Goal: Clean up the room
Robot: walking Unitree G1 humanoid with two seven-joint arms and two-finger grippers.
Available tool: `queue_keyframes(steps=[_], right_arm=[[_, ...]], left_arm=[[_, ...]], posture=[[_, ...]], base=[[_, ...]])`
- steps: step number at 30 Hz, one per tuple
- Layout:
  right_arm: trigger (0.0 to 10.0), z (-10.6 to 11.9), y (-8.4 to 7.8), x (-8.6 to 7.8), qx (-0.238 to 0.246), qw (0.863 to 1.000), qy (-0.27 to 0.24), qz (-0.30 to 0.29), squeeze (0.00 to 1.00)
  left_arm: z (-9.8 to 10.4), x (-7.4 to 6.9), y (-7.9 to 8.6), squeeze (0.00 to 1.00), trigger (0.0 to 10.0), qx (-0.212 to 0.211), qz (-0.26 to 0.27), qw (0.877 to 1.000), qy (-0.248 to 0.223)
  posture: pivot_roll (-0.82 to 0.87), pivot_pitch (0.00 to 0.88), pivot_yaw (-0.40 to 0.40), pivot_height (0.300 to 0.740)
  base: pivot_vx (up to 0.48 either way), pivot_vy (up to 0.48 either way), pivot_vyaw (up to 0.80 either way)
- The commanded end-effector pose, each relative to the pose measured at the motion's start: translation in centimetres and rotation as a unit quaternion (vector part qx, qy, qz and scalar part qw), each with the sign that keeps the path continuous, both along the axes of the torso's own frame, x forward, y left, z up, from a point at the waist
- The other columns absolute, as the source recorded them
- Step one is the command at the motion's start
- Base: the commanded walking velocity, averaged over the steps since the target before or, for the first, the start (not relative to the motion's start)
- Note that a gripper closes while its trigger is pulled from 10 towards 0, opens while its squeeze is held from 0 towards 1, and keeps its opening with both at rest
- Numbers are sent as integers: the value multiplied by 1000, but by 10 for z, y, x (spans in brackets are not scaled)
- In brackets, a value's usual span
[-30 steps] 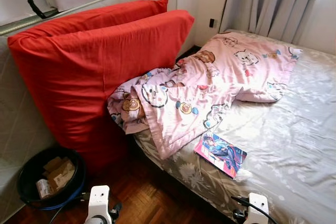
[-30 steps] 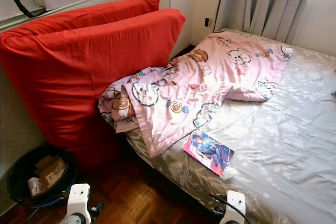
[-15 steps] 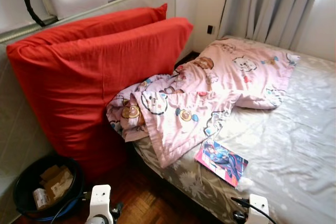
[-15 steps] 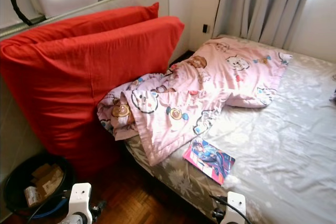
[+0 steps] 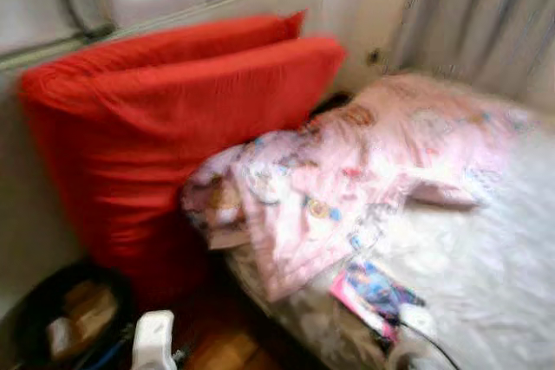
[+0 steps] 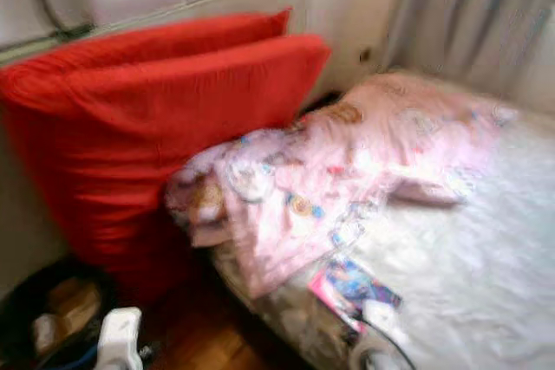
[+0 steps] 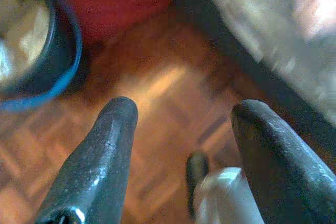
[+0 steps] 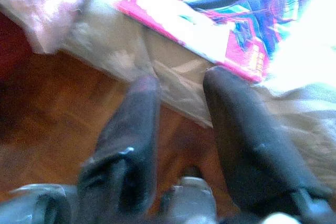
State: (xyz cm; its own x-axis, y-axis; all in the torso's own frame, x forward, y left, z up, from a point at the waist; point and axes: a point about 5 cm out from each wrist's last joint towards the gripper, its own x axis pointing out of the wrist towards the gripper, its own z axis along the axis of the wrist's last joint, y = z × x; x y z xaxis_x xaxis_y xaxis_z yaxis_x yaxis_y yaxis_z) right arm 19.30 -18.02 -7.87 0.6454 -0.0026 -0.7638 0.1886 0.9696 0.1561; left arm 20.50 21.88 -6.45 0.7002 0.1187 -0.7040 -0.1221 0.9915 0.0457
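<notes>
A pink-edged book point(image 8: 226, 19) is seen lying at the bed point(image 5: 486, 249) edge beside the quilt point(image 5: 347, 171), with the right gripper point(image 8: 181, 85) spread just below it and the left gripper point(image 7: 184, 114) spread above the floor point(image 7: 157, 93).

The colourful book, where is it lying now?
The colourful book lies on the bed near its front edge, just below the pink blanket, ahead of the robot's right arm.
</notes>
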Motion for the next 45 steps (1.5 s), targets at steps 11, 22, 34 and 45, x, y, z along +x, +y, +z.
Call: queue_keyframes(steps=[11,22,34,45], right_arm=[[10000,0,-14,-6,-10,999,-12,-28,0],[10000,12,-16,4,0,991,-115,-68,0],[10000,28,-21,12,-18,973,-215,-81,0],[10000,138,-45,120,-71,902,-423,-55,0]], left_arm=[[10,18,-9,0,10000,-13,2,999,-38],[23,25,-5,0,10000,3,26,991,-127],[100,95,5,0,10000,26,9,947,-320],[114,102,6,0,10000,38,0,932,-360]], posture=[[4,0,-6,740],[0,0,-1,740],[4,0,-3,740],[2,0,1,740]], base=[[0,0,-269],[0,0,0],[0,0,0],[0,0,0]])
